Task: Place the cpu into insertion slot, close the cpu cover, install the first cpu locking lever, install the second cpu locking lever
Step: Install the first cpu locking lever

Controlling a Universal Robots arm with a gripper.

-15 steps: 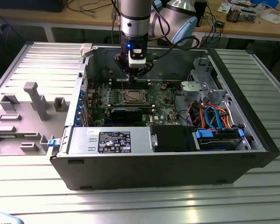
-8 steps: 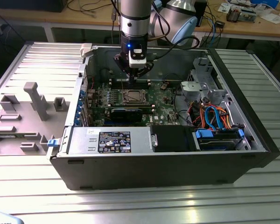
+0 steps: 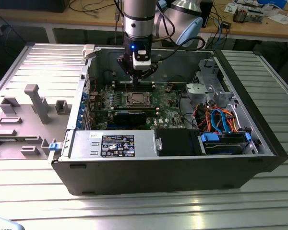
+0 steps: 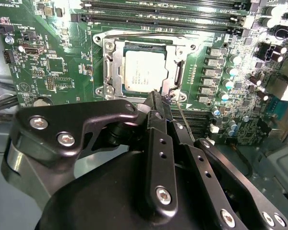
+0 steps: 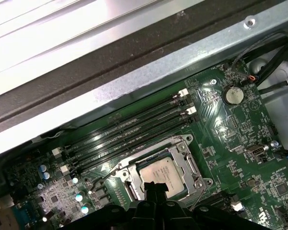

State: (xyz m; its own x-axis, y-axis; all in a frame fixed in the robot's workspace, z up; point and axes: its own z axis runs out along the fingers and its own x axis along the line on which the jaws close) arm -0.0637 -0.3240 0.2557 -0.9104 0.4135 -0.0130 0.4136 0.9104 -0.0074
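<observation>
This is a robotics or electronics lab, set up as a test bench; an opened computer case [image 3: 173, 158] lies on its side on a table of ribbed aluminium profiles [image 3: 134, 206], its green circuit board [image 3: 173, 108] and coloured cables [image 3: 221, 120] laid bare; a grey tray of moulded part holders [image 3: 24, 120] sits at the exterior view's left; behind runs a long wooden workbench [image 3: 259, 26] strewn with wires and small electronic gear; the industrial robot arm [image 3: 138, 19] hangs over the case, with cables trailing from it.
</observation>
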